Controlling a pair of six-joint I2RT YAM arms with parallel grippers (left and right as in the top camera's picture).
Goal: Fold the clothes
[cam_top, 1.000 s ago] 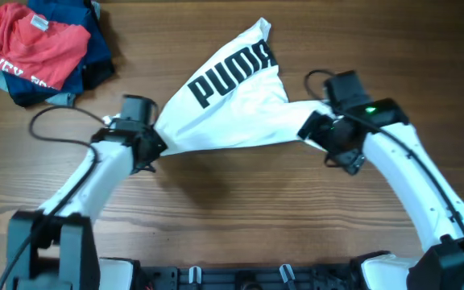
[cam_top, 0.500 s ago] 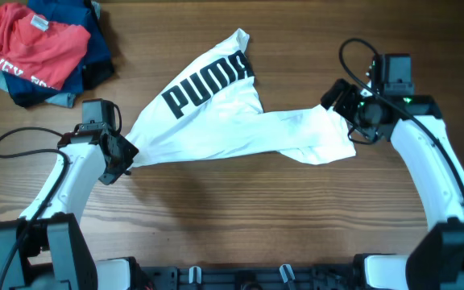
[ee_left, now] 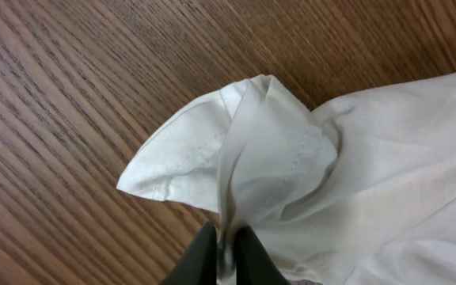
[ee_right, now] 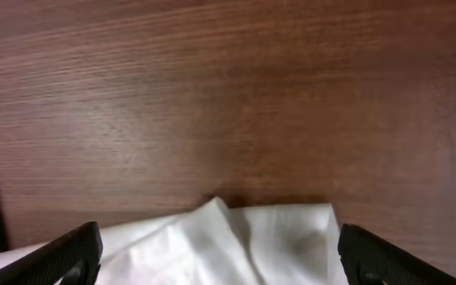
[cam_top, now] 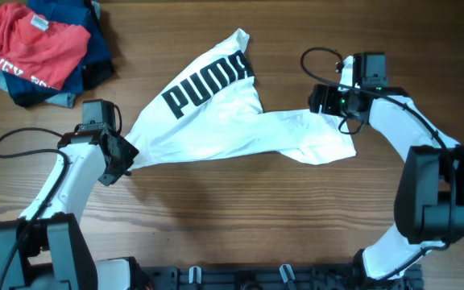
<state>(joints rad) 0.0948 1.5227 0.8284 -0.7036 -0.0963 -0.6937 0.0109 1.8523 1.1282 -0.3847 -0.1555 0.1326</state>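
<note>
The clothes (cam_top: 216, 121), a white shirt with black PUMA lettering, lie stretched and wrinkled across the middle of the wooden table. My left gripper (cam_top: 126, 157) is at the shirt's left corner. In the left wrist view the black fingers (ee_left: 226, 253) are pinched together on a fold of the white fabric (ee_left: 291, 166). My right gripper (cam_top: 322, 101) sits at the upper edge of the shirt's right end. Its fingers (ee_right: 220, 241) stand wide apart, with a corner of the cloth (ee_right: 252, 237) lying flat between them, untouched.
A pile of a red printed T-shirt (cam_top: 31, 44) on navy garments (cam_top: 95, 56) sits at the back left corner. Bare wooden table (cam_top: 240, 209) runs in front of the shirt. Black cables loop beside both wrists.
The left arm drew the shirt left across the table, stretched out. The right gripper moved toward the back of the table and came lower. The left arm has held still lately.
</note>
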